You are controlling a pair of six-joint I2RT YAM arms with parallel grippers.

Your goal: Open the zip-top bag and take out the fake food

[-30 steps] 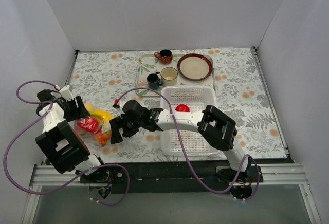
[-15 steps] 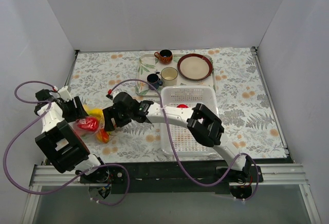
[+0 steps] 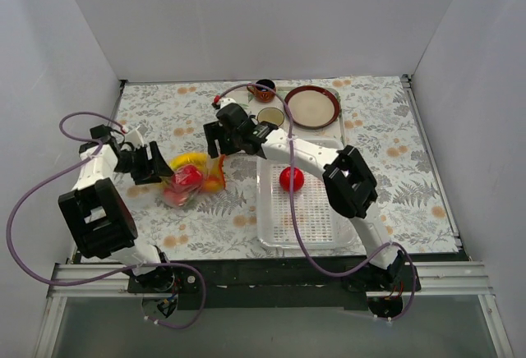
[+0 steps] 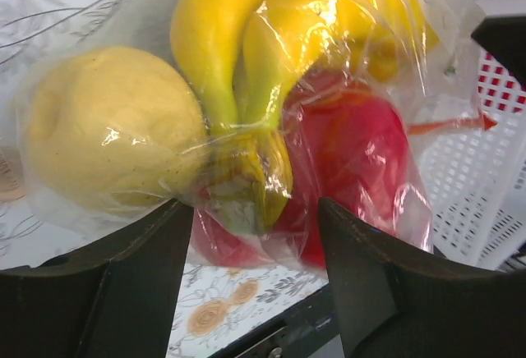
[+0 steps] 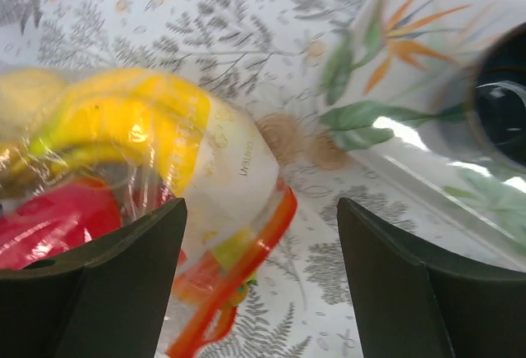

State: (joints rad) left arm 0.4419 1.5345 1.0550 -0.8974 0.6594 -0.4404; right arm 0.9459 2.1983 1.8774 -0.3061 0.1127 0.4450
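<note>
The zip-top bag [image 3: 187, 181] lies on the table at the left, holding a yellow banana bunch [image 4: 238, 38], a round yellow fruit [image 4: 107, 128] and a red pepper [image 4: 353, 153]. My left gripper [image 3: 163, 169] is open at the bag's left end, with the bag's end between its spread fingers [image 4: 255, 206] but not pinched. My right gripper [image 3: 219, 154] is open just beyond the bag's right end. Its fingers straddle the red-orange zip strip [image 5: 255, 255] without touching it. One red round fruit [image 3: 290, 179] lies in the white basket [image 3: 337, 210].
A tray [image 5: 394, 128] at the back holds a brown cup [image 3: 265, 89], a cream cup [image 3: 270, 117] and a dark cup [image 5: 503, 103]. A brown-rimmed plate [image 3: 311, 106] sits beside them. The basket stands right of the bag. White walls surround the table.
The bag has shifted toward the back right. My right gripper has swung from the bag's right side to its far right end. My left gripper has followed the bag to the right.
</note>
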